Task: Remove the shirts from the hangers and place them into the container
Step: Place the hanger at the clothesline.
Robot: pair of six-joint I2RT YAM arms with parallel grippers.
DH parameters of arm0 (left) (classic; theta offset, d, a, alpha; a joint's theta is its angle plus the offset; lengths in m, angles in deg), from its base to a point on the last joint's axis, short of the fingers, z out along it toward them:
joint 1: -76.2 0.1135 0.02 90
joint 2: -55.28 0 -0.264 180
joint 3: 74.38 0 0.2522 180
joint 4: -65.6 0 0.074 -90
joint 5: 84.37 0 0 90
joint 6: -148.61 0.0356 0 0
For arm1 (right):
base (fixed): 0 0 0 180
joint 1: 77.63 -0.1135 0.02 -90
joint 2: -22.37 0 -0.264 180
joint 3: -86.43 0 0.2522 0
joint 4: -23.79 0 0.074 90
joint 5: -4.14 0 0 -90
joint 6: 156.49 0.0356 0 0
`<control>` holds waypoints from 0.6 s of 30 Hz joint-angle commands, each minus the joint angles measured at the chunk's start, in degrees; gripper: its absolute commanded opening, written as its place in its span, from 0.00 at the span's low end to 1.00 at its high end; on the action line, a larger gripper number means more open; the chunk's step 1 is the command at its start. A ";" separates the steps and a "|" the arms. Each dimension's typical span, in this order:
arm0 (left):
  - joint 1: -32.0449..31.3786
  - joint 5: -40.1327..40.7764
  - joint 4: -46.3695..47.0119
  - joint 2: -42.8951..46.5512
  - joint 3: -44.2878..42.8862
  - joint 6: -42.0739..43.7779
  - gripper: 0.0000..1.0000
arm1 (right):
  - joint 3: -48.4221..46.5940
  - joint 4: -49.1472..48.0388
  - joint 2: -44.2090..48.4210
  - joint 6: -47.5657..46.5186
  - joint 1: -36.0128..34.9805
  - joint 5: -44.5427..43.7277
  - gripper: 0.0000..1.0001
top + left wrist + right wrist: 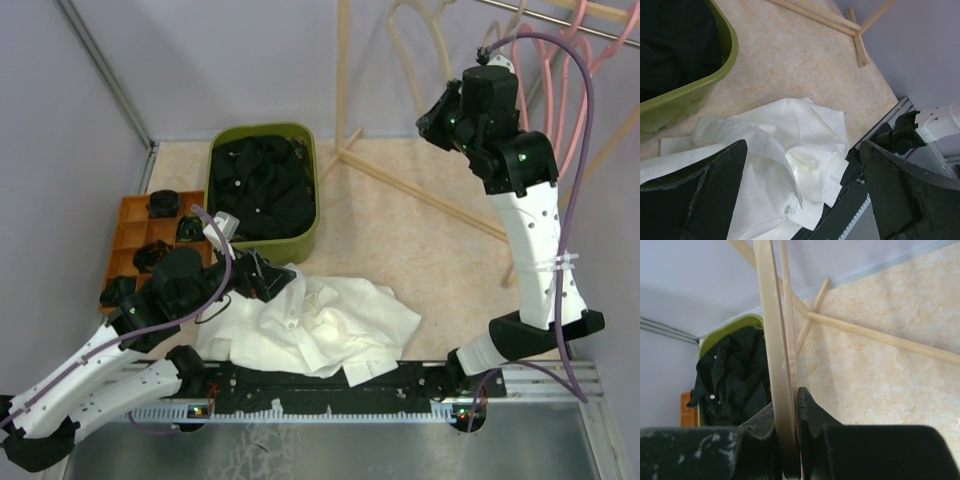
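Left gripper (802, 150) gaping over the cream shirt, right gripper (788, 405) biting a hanger

Left side first: the jaws are standing wide apart, hovering well above the cream shirt (320, 325), and nothing is sitting between them. That shirt is lying crumpled on the table (420, 270) right at the near edge, just in front of the arm bases, with a buttoned edge showing in the left wrist view. It is resting just beside the container (313, 190), not inside it.

Over to the right arm, which is reaching high at the far side. Its fingers are pressing together on a thin beige hanger (771, 340), the pale strip running straight up between them. Pink hangers (560, 70) are dangling just beside that wrist.

Looking at the olive container now: the black shirt (262, 185) is filling it, bunched up and showing a few pale buttons. An orange tray (135, 210) is sitting to the left of the tub, holding small dark items. Wooden poles (420, 195) are lying crossed on the table beyond the cream shirt, well apart from it
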 commanded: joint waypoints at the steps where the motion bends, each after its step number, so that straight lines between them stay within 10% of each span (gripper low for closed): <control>1: 0.04 0.04 0.16 0.63 0.22 -0.36 0.99 | 1.64 -0.09 1.16 0.64 0.82 2.93 0.12; 18: 0.07 0.11 -0.53 0.78 0.16 -0.57 0.99 | 18.82 -13.83 19.93 -8.97 0.81 15.29 0.89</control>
